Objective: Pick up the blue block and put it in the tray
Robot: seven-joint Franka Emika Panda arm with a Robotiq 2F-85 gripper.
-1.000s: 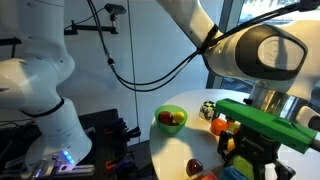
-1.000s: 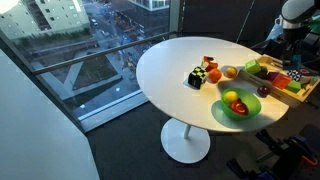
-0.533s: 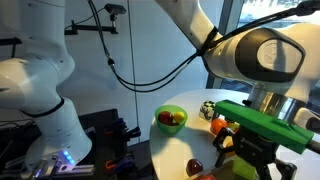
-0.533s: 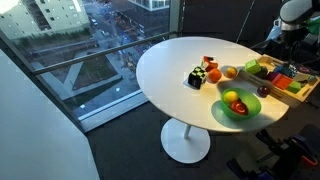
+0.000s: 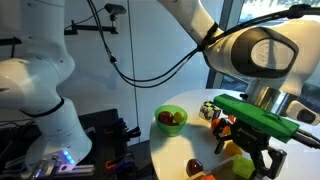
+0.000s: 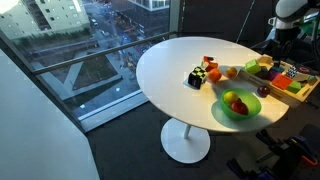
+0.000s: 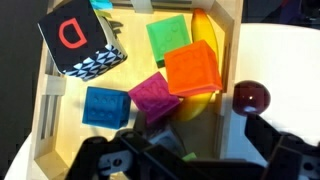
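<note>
— Where's the blue block (image 7: 105, 105)?
— Lying in the wooden tray (image 7: 45, 112), at nine o'clock of the magenta block (image 7: 152, 97), just beside it.
— And the gripper (image 7: 190, 157)?
— Over the tray, jaws spread wide, gripping nothing.

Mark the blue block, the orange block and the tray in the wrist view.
blue block (image 7: 105, 105), wrist view, centre of its upward face.
orange block (image 7: 192, 70), wrist view, middle of its upward face.
tray (image 7: 47, 112), wrist view, on its left wooden wall.
</note>
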